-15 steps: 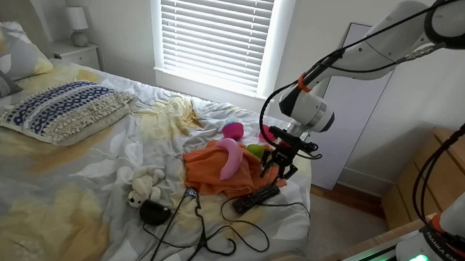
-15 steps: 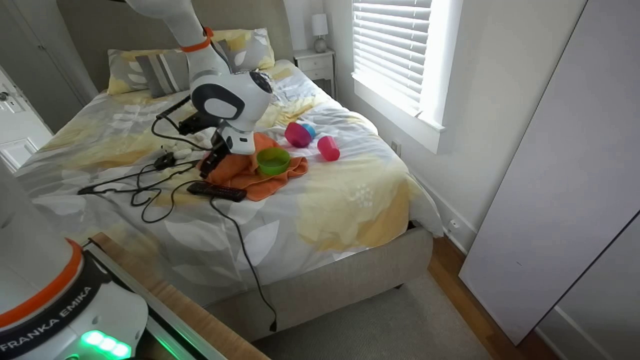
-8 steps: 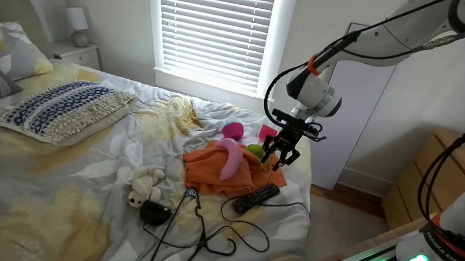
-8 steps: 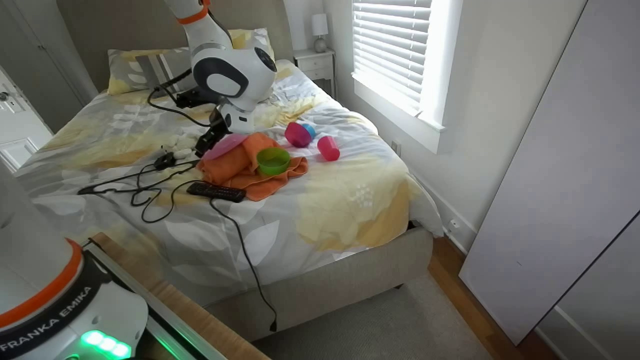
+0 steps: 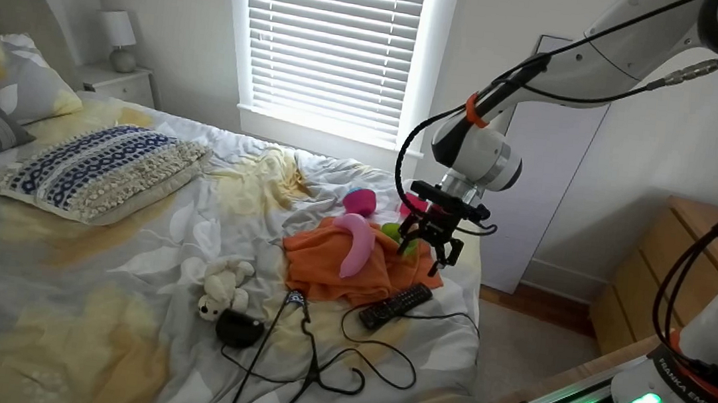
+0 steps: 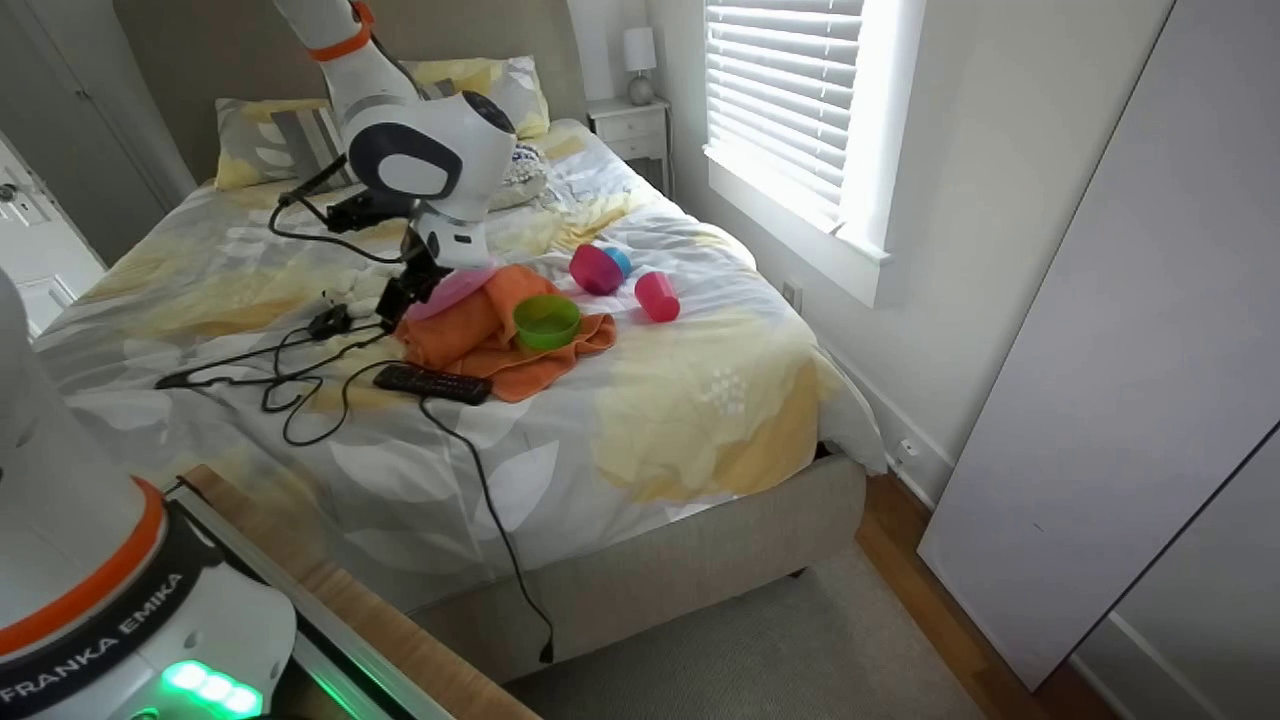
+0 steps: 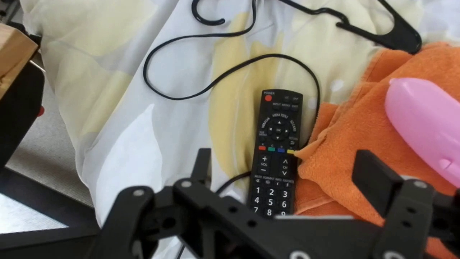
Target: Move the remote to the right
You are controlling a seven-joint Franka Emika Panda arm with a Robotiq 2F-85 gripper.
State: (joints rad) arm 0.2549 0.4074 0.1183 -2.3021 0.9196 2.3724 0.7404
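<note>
The remote (image 5: 396, 305) is a slim black bar lying flat on the bed, beside the orange towel, in both exterior views. In the wrist view the remote (image 7: 276, 144) shows its buttons upward; its number end is partly hidden behind the gripper body. A towel corner laps against its edge. My gripper (image 7: 287, 167) stands open above it, the fingers (image 7: 202, 163) wide apart to either side, holding nothing. An exterior view shows the gripper (image 5: 418, 262) hovering over the towel, a little beyond the remote and apart from it.
A thin black cable (image 7: 266, 56) loops around the remote and passes under it. The orange towel (image 5: 326, 261) carries a pink banana-shaped thing (image 5: 359, 248) and a green bowl (image 6: 547, 322). A black hanger (image 5: 314, 364), a plush toy (image 5: 223, 287) and pink cups (image 6: 657, 297) lie around.
The gripper has risen from close above the remote, then dipped slightly and shifted. Its fingers now stand wider apart. The remote stays in about the same place.
</note>
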